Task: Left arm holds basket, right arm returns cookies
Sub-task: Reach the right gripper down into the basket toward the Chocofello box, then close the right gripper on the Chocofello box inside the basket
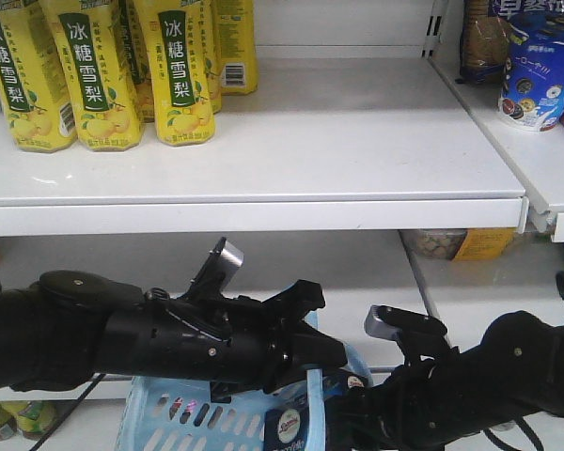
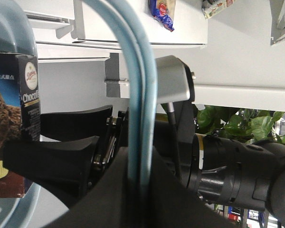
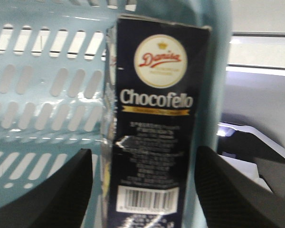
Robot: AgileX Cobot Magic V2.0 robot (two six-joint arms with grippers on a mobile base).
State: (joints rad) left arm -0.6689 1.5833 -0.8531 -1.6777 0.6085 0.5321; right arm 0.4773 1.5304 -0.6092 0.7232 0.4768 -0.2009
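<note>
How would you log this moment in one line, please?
left gripper: shut on basket handle | right gripper: open, straddling cookie carton | carton: upright in basket

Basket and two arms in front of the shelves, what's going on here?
The left arm holds the blue basket by its handle in front of the shelves. A dark cookie box stands inside it. The right arm has its open fingers on either side of the box, not yet closed on it.
</note>
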